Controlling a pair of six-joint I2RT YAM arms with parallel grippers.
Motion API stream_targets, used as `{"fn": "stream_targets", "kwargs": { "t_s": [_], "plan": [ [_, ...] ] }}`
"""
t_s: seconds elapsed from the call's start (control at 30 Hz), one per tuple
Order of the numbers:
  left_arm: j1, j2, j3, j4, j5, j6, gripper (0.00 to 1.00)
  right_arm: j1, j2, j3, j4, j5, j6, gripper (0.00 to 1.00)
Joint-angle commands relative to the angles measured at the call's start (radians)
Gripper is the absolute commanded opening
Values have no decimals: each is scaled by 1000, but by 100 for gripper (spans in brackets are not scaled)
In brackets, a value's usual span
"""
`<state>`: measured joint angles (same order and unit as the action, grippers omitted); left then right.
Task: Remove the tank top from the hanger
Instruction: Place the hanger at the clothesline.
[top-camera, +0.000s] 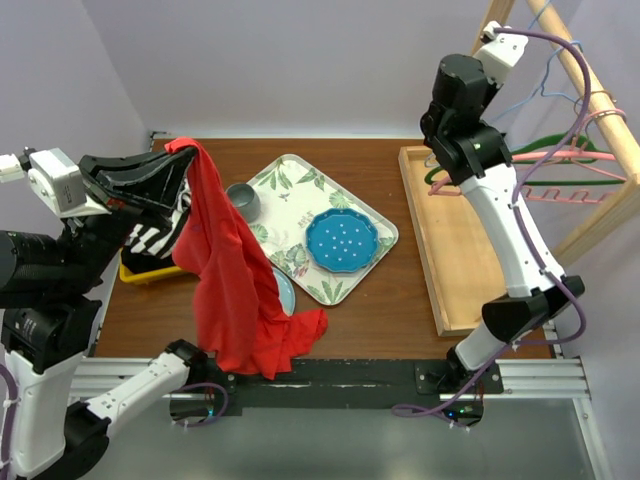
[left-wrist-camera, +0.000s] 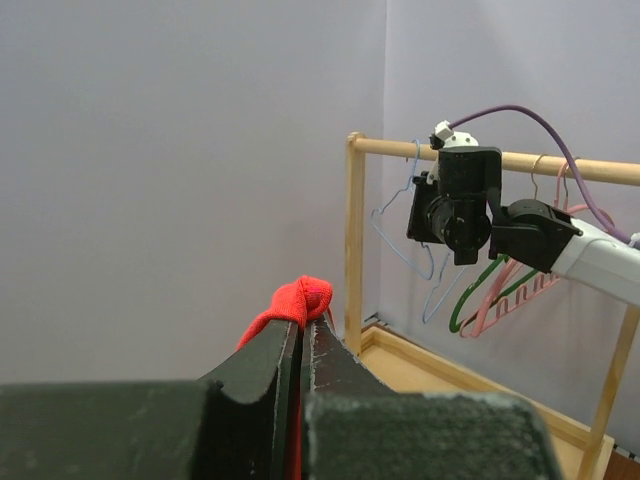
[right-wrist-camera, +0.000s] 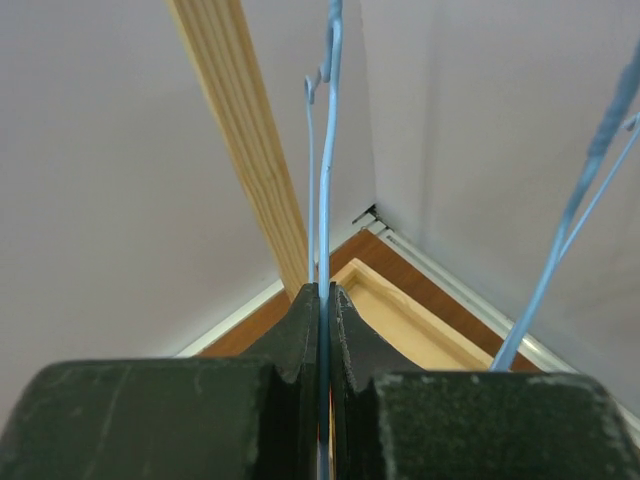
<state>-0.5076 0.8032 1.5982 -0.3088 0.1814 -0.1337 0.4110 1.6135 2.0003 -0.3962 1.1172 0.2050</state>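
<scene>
The red tank top (top-camera: 235, 280) hangs from my left gripper (top-camera: 183, 158), which is shut on a bunched bit of its fabric and held high over the table's left side. Its lower end lies on the table near the front edge. In the left wrist view the red fabric (left-wrist-camera: 300, 300) sticks out above the closed gripper (left-wrist-camera: 303, 325). My right gripper (right-wrist-camera: 322, 292) is shut on the thin wire of a light blue hanger (right-wrist-camera: 328, 150), up by the wooden rack. The blue hanger (left-wrist-camera: 400, 235) looks bare and is well apart from the tank top.
A leaf-patterned tray (top-camera: 365, 265) holds a blue plate (top-camera: 342, 240) and a grey cup (top-camera: 243, 200). A wooden tray (top-camera: 440, 240) lies at right under the wooden rack (top-camera: 600, 105), which carries green and pink hangers (top-camera: 560, 165). A yellow bin (top-camera: 150, 272) sits at left.
</scene>
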Motion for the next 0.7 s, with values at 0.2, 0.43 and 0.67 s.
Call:
{"fn": "stream_targets", "kwargs": {
  "t_s": [0.2,0.43,0.67],
  "plan": [
    [-6,22,-10,66,-92,31,0,6,-13,138,-232,-339,36,56],
    [-6,34,-50,65,-156,9,0,15,-131,-9,-299,-761,-87,79],
    [-6,71,-23,4,-261,-26,0,17,-245,-149,-190,-1357,-246,87]
  ]
}}
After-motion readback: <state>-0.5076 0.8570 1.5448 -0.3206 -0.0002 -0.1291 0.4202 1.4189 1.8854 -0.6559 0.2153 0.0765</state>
